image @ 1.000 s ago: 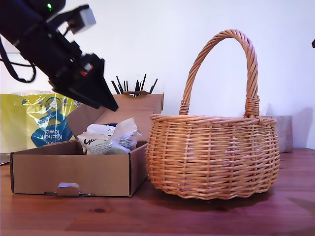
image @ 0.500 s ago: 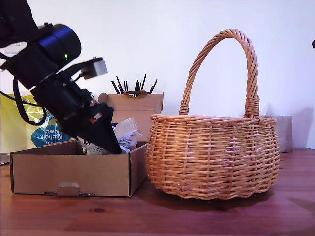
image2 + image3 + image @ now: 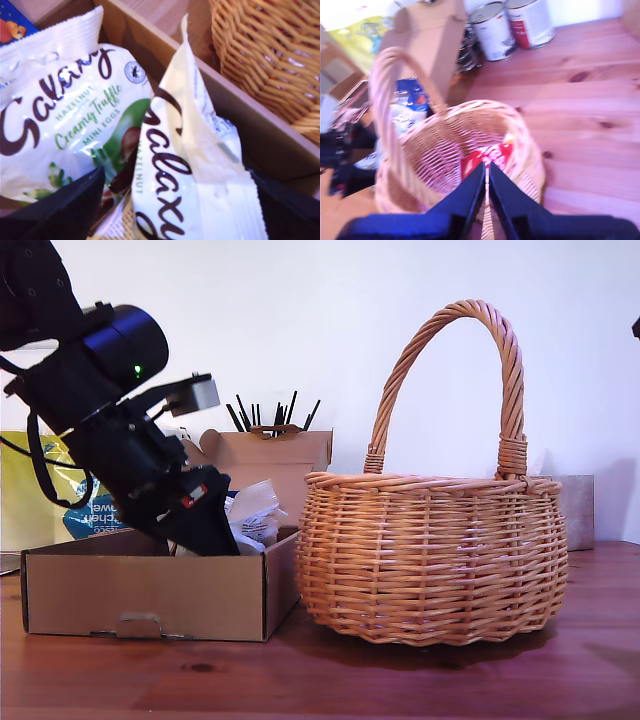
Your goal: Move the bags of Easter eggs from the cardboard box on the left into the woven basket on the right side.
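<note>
- Wooden bench (image 3: 420, 680) in the foreground carries the cardboard box (image 3: 150, 590) at lower left of the exterior view, with the woven basket (image 3: 432, 555) just beside it at centre right.
- My first pincer (image 3: 175, 200) dips into the box, jaws apart around a cream Galaxy bag (image 3: 185, 170), apparently lining up a pickup.
- My second pincer (image 3: 487, 172), jaws together and empty, hovers above the basket, where a red bag (image 3: 485, 157) already lies.

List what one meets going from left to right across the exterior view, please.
Yellow kitchen towel pack → cardboard box → woven basket → grey block behind the basket.
</note>
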`<act>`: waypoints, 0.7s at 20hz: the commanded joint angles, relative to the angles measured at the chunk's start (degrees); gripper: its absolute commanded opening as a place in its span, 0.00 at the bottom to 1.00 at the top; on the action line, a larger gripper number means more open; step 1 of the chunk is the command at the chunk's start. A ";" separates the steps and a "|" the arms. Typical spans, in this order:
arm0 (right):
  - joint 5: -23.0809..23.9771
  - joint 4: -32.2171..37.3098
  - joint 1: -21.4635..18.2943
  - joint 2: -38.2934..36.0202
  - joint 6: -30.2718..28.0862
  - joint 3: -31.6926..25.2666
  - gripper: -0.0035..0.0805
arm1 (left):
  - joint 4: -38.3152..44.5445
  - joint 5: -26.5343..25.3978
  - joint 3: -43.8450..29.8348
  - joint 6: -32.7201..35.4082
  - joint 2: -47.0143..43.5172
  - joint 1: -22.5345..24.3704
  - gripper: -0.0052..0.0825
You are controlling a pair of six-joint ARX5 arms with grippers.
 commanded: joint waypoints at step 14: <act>-6.16 -9.62 11.52 -0.83 -13.49 0.57 0.03 | -3.41 -0.11 2.58 -0.09 1.16 -0.17 0.21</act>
